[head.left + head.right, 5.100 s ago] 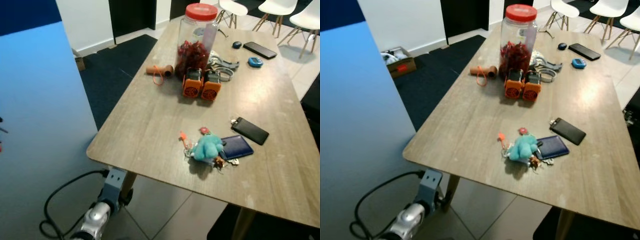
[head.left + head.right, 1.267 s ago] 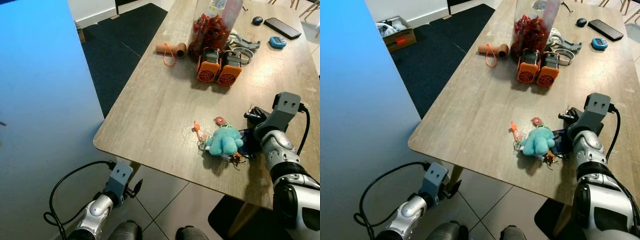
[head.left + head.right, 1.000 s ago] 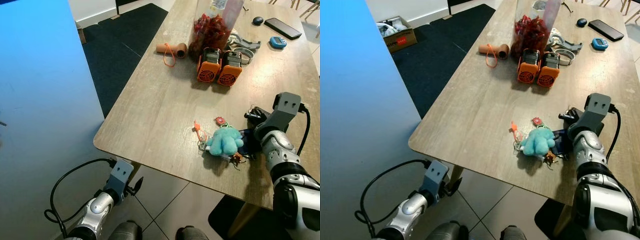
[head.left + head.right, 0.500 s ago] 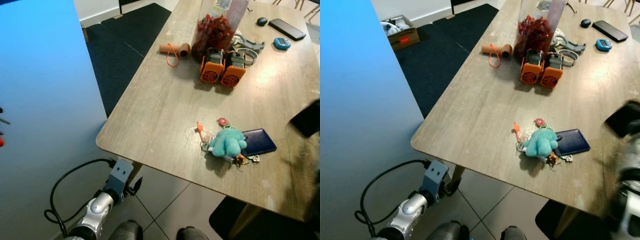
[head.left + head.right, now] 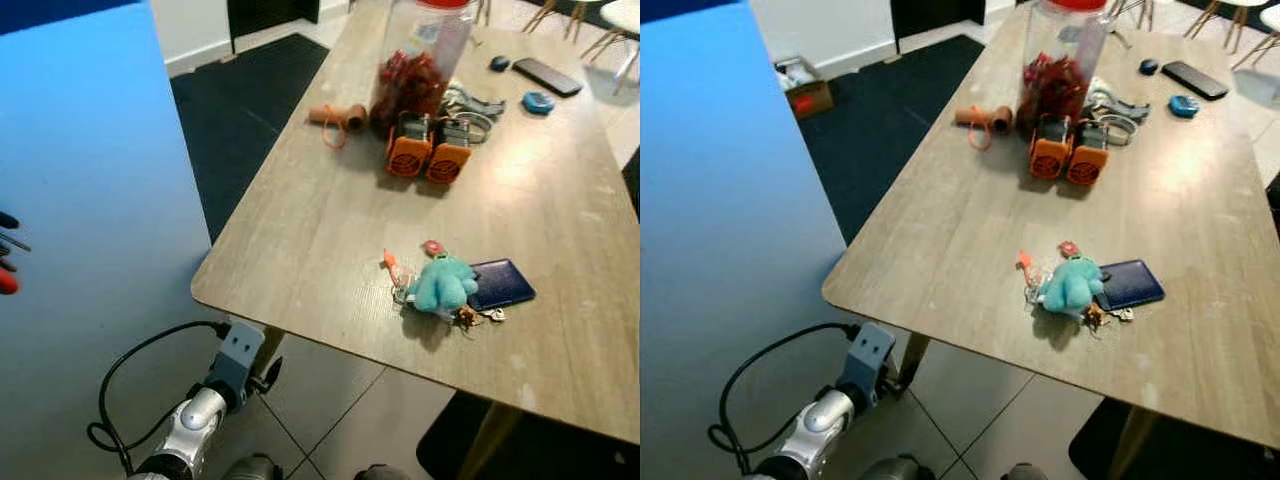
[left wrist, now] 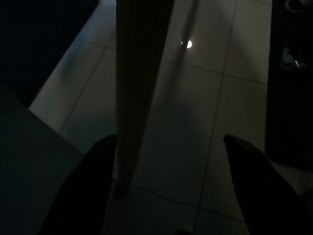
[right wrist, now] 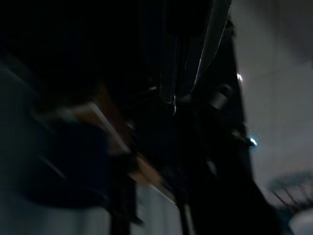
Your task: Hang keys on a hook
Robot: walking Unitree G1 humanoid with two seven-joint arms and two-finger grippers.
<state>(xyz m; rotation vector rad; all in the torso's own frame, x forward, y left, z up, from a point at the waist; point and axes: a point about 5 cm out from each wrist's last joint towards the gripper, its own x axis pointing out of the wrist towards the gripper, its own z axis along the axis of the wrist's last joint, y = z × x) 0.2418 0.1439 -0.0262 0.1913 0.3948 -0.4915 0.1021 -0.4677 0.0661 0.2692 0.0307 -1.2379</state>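
Observation:
The keys (image 5: 440, 285) lie near the table's front edge, bunched with a teal plush toy and small charms, touching a dark blue wallet (image 5: 503, 283). My left gripper (image 6: 171, 196) hangs low beside the table corner, open, its two dark fingers (image 6: 83, 191) spread wide over the tiled floor next to a table leg (image 6: 139, 73). That arm (image 5: 200, 420) also shows below the table edge. Dark pegs with a red tip (image 5: 8, 262) stick out of the blue panel at the far left. The right wrist view is dark and blurred.
The wooden table (image 5: 320, 200) carries a big jar with a red lid (image 5: 410, 70), two orange devices (image 5: 428, 158), a cardboard tube (image 5: 335, 115), and a phone (image 5: 546, 76) at the far end. A tall blue panel (image 5: 90, 200) stands left. A dark rug and box (image 5: 805, 90) lie beyond.
My right arm has pulled back off the table and out of the eye views. The black phone that lay beside the wallet is gone from that spot. The camera has shifted slightly.

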